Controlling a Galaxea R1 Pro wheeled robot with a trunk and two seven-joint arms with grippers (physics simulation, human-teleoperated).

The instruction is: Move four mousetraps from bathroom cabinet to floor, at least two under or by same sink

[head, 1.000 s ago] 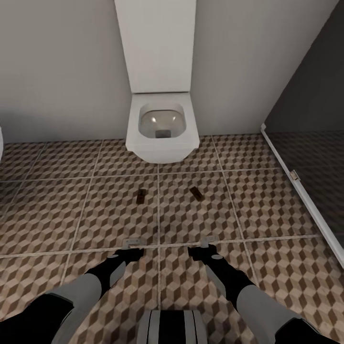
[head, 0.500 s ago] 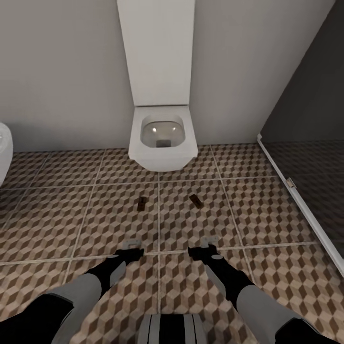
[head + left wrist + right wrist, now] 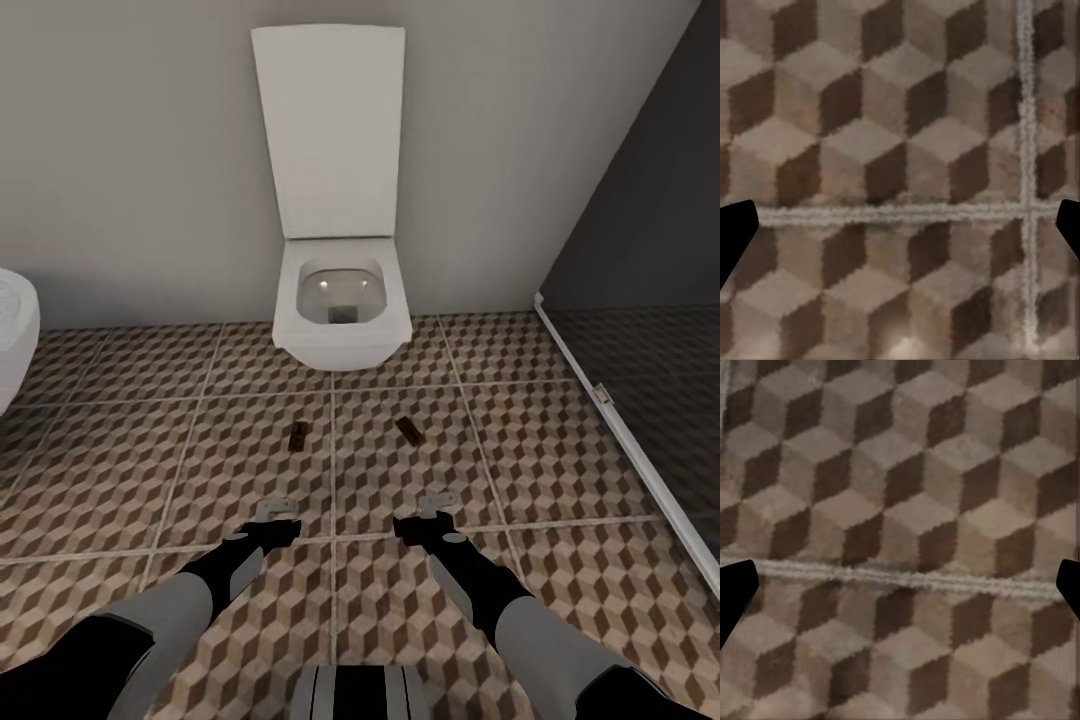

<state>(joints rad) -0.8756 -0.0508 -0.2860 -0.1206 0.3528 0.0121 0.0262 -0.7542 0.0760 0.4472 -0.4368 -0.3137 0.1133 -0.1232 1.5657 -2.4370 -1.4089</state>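
Note:
Two mousetraps lie on the cube-patterned bathroom floor [image 3: 560,440] in front of the toilet, one [image 3: 297,434] left of a grout line and one [image 3: 408,431] right of it. They appear as small dark-brown flat pieces. My left gripper [image 3: 277,512] hovers just short of the left one, open and holding nothing. My right gripper [image 3: 435,508] hovers short of the right one, also open and holding nothing. In each wrist view the dark fingertips [image 3: 735,232] [image 3: 735,589] sit far apart over bare tiles. The cabinet is out of view.
A white wall-hung toilet [image 3: 340,310] with its lid raised stands at the back wall. A dark glass shower screen [image 3: 640,330] with a white bottom rail runs along the right. A rounded white fixture [image 3: 12,330] pokes in at the left edge.
The whole view has drawn back from the toilet, so the lid's top edge and more of the white fixture at left now show. Both arms keep their pose and the mousetraps lie as before.

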